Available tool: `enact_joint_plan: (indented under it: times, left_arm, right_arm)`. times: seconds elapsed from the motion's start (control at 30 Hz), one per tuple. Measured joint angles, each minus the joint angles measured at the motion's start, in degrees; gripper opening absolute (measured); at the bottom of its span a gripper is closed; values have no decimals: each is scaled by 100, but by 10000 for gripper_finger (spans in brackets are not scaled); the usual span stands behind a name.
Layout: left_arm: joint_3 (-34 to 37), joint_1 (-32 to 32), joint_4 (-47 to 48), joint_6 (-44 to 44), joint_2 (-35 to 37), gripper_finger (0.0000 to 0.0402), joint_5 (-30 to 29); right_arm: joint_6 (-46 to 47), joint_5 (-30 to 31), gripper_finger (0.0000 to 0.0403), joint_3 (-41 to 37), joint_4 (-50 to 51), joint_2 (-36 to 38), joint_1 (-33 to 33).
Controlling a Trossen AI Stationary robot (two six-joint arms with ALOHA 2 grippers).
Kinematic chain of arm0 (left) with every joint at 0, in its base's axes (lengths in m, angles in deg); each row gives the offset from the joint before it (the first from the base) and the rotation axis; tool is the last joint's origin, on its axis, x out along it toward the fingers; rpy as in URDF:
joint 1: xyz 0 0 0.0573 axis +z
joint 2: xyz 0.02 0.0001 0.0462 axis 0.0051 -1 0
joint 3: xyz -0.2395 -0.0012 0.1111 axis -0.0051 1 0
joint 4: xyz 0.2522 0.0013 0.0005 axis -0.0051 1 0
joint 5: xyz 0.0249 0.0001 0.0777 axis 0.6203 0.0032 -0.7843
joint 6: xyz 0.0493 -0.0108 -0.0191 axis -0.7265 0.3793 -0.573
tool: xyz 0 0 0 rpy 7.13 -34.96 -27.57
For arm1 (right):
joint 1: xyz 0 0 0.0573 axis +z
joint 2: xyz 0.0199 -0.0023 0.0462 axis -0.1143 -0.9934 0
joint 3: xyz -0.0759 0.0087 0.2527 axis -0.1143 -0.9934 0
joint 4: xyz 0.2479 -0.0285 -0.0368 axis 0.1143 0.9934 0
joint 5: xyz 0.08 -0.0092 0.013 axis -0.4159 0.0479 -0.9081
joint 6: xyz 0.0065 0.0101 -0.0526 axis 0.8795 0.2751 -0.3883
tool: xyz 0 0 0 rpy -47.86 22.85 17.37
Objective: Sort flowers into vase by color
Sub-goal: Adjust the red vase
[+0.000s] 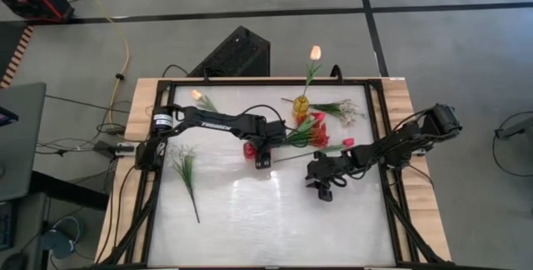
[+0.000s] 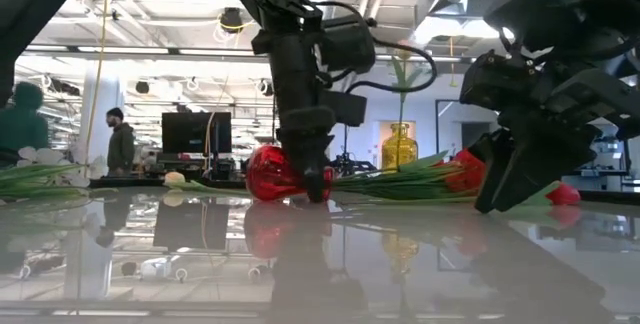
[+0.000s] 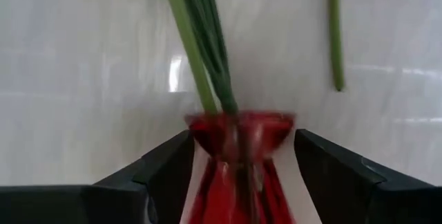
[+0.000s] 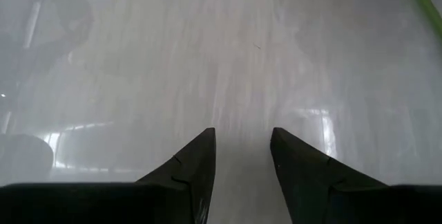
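Observation:
A red glass vase (image 1: 251, 148) lies on its side mid-table, with green stems (image 3: 207, 58) running out of its mouth to red blossoms (image 1: 312, 130). My left gripper (image 1: 263, 160) points down over it, open. Its fingers stand on either side of the vase's upper part (image 3: 238, 124), just below the mouth. A yellow vase (image 1: 301, 108) stands upright behind and holds a pale peach tulip (image 1: 315, 52). A loose red tulip (image 1: 348, 142) lies on the table to the right. My right gripper (image 1: 321, 185) hangs open over bare table with nothing between its fingers. My left gripper comes at the red vase from above, one finger (image 3: 166, 162) on each side of its upper part (image 3: 207, 131) and lying across it. I cannot tell whether the fingers touch the glass. The vase rests on the table on its side.
A white-blossom sprig (image 1: 185, 168) lies at the left and a peach tulip (image 1: 198, 96) at the far left. More white sprigs (image 1: 350, 110) lie at the far right. The near half of the table (image 1: 266, 228) is bare. People stand in the room beyond.

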Motion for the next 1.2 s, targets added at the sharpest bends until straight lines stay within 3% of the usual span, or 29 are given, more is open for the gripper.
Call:
enact_joint_plan:
  times: [0.1, 0.23, 0.4, 0.53, 0.63, 0.77, 0.9, 0.97, 1.07, 1.2]
  left_arm:
    - [-21, 0, -141, 5, -96, 213, -13]
    - [-33, 0, -180, 2, -194, 136, -45]
    - [-17, 9, -226, 29, -207, 133, -61]
    - [-5, 22, -501, 117, -214, 133, -24]
    - [-9, 20, -988, 241, -224, 133, 101]
    - [7, 22, -1085, 385, -224, 133, 138]
    - [7, 17, -1136, 495, -224, 133, 91]
    - [16, 15, -1227, 573, -224, 133, 37]
    - [9, 13, -1372, 614, -224, 134, 34]
    - [12, 13, -1362, 642, -226, 134, 17]
  right_arm:
    - [-3, 119, 168, -9, 178, 223, -9]
    - [21, 590, 158, -166, 63, 719, 61]
    - [166, 1004, 144, -710, -683, 1398, 127]
    - [605, 2255, 130, -1237, -2235, 1505, 58]
    - [675, 2770, 117, -1457, -2760, 1492, -40]
    - [159, 3712, 87, -1448, -2662, 1491, -181]
    - [597, 4239, 39, -1449, -1910, 1493, -703]
    - [749, 4354, 18, -1455, -1689, 1414, -1033]
    - [693, 4342, 18, -1457, -1989, 1201, -1477]
    - [565, 3838, 26, -1453, -2468, 764, -1882]
